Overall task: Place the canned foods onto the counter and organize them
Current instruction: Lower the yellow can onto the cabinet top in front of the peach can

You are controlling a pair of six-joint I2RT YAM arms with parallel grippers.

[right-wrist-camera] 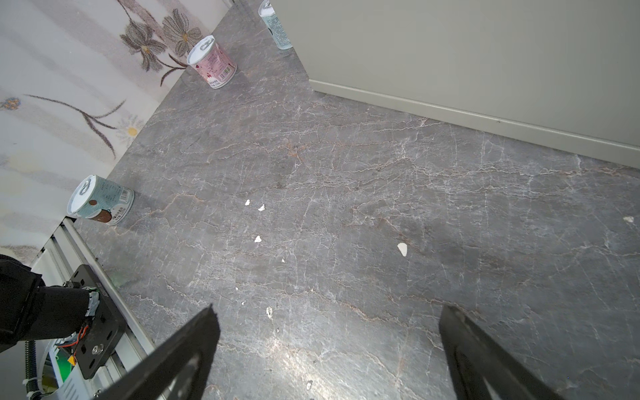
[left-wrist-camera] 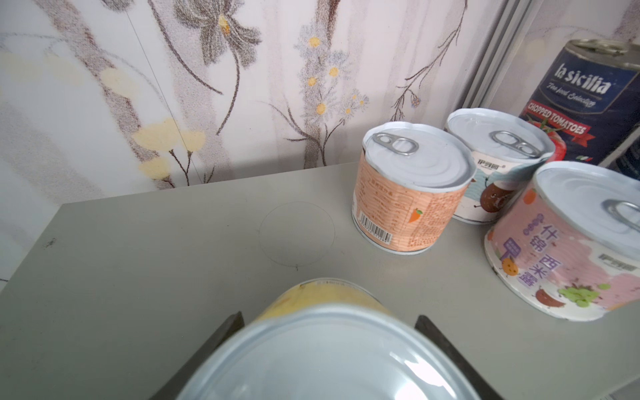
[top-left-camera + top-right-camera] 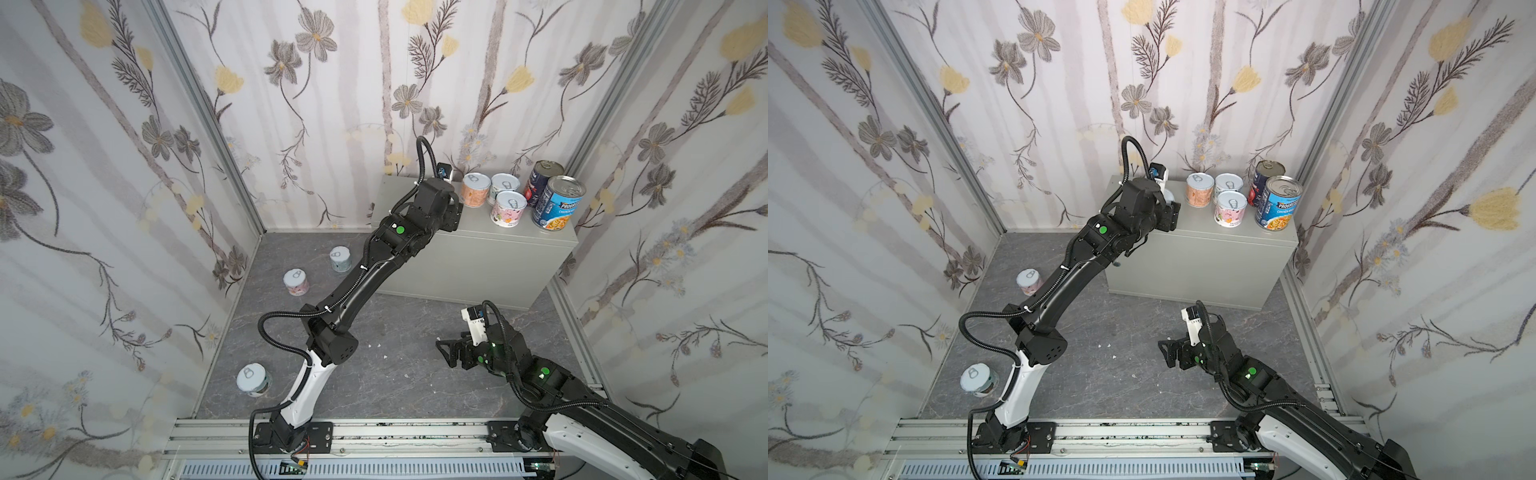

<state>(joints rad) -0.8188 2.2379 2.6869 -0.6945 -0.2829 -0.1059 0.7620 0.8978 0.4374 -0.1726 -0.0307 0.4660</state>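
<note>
My left gripper (image 2: 329, 322) is shut on a yellow can (image 2: 325, 349) over the left part of the counter (image 2: 156, 259); whether the can touches the top I cannot tell. To its right on the counter (image 3: 478, 257) stand an orange can (image 3: 475, 190), a teal-and-white can (image 3: 505, 185), a pink can (image 3: 509, 209), a navy can (image 3: 542, 183) and a blue soup can (image 3: 557, 203). Three short cans stand on the floor: teal (image 3: 340, 259), pink (image 3: 296, 281), teal (image 3: 252, 379). My right gripper (image 3: 446, 351) hangs open and empty over the floor.
The dark marbled floor (image 1: 346, 190) carries small white specks. An aluminium rail (image 3: 374, 432) with both arm bases runs along the front. Flowered walls close in three sides. A faint drawn circle (image 2: 296, 233) marks the counter top beside the orange can.
</note>
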